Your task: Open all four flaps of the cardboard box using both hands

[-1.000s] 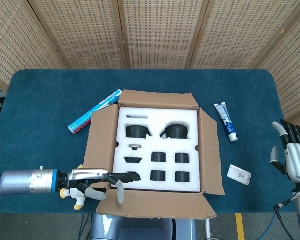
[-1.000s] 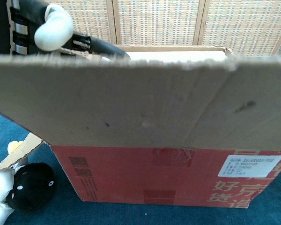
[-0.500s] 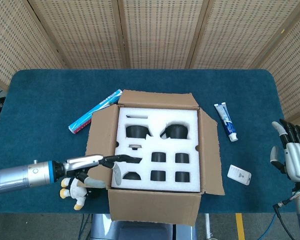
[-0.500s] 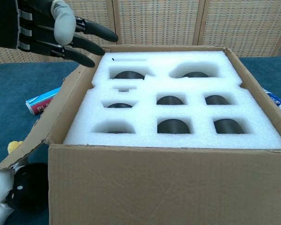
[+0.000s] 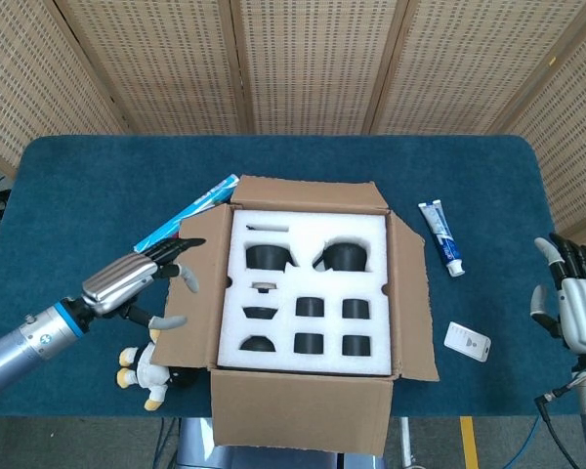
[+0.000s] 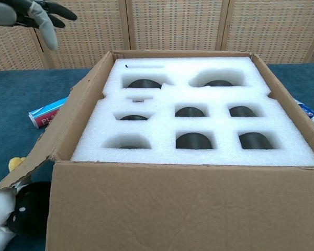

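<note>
Head view, cardboard box (image 5: pixel 303 293) flaps folded out, white foam exposed, left hand (image 5: pixel 142 277) and right hand (image 5: pixel 576 308) empty, fingers spread

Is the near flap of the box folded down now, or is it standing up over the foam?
Folded down. The near flap hangs outside the box front, leaving the white foam insert fully exposed in both views.

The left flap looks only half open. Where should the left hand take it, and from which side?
Take the left flap along its free outer edge, near the middle, coming from the outer left side. It slopes down and outward from the box wall rather than lying flat, so that edge is exposed. The left hand hovers open just beside it, holding nothing. Probably hook the fingers over the edge and press outward and down.
</note>
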You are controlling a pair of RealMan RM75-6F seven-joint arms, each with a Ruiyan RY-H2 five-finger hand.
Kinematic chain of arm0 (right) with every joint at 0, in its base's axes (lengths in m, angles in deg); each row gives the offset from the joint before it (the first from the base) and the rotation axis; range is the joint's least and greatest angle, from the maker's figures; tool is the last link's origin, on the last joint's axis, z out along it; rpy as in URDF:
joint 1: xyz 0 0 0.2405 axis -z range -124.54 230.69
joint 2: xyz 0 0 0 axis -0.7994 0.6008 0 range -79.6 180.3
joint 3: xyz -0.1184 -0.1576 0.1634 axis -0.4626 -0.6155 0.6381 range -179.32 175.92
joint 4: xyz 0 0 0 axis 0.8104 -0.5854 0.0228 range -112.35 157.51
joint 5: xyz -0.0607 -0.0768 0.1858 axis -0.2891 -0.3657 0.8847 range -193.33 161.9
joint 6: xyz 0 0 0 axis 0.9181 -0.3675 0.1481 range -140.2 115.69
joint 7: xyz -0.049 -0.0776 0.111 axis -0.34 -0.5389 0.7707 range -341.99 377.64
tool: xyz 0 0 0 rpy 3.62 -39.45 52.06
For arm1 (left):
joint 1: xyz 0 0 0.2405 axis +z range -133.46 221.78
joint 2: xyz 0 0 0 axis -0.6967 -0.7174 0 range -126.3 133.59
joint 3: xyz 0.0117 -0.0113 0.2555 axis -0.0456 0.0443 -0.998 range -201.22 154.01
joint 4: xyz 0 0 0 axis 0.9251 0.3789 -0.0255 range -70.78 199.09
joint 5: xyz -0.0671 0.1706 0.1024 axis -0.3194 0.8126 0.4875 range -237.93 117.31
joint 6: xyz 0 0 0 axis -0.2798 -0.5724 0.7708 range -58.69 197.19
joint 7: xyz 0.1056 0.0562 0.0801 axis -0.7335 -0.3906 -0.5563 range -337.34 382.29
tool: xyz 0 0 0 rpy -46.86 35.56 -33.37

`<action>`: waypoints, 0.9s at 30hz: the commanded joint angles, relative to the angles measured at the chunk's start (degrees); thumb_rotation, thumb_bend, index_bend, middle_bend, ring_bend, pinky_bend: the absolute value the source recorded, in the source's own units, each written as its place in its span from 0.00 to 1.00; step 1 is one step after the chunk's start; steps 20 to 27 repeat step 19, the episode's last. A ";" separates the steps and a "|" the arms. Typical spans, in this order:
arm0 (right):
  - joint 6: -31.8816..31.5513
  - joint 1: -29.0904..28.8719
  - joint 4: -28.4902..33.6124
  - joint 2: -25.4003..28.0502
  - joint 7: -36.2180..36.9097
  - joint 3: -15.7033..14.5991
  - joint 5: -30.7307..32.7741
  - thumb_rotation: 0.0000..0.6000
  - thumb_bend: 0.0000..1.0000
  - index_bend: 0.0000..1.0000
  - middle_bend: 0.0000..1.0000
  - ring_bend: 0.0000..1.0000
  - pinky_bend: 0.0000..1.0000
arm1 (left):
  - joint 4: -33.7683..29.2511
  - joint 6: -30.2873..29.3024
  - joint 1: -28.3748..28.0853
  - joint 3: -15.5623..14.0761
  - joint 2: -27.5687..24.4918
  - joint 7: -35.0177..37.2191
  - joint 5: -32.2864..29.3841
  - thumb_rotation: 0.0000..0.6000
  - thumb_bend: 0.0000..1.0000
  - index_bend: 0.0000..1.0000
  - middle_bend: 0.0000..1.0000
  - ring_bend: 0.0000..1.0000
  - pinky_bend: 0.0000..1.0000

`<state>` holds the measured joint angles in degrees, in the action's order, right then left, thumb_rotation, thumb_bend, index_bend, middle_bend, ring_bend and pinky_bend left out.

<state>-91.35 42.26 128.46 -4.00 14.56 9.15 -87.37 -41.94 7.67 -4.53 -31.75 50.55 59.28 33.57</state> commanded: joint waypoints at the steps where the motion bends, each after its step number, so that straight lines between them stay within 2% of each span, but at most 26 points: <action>1: 0.12 -0.05 -0.67 -0.51 -0.03 -0.14 -0.01 1.00 0.72 0.10 0.05 0.00 0.00 | -1.77 -9.96 12.43 3.48 5.97 -22.77 -13.01 0.42 0.21 0.36 0.00 0.00 0.00; 10: -0.93 -0.16 -2.42 -2.52 -2.54 -0.65 -1.30 1.00 0.72 0.10 0.05 0.00 0.00 | -0.47 -17.97 20.93 3.91 9.00 -31.46 -14.30 0.44 0.21 0.35 0.00 0.00 0.00; 19: -2.78 0.40 -2.66 -4.32 -5.07 -1.38 -2.80 1.00 0.72 0.10 0.05 0.00 0.00 | 1.18 -24.90 28.52 3.90 10.69 -34.99 -13.11 0.49 0.21 0.34 0.00 0.00 0.00; 27: -2.78 0.40 -2.66 -4.32 -5.07 -1.38 -2.80 1.00 0.72 0.10 0.05 0.00 0.00 | 1.18 -24.90 28.52 3.90 10.69 -34.99 -13.11 0.49 0.21 0.34 0.00 0.00 0.00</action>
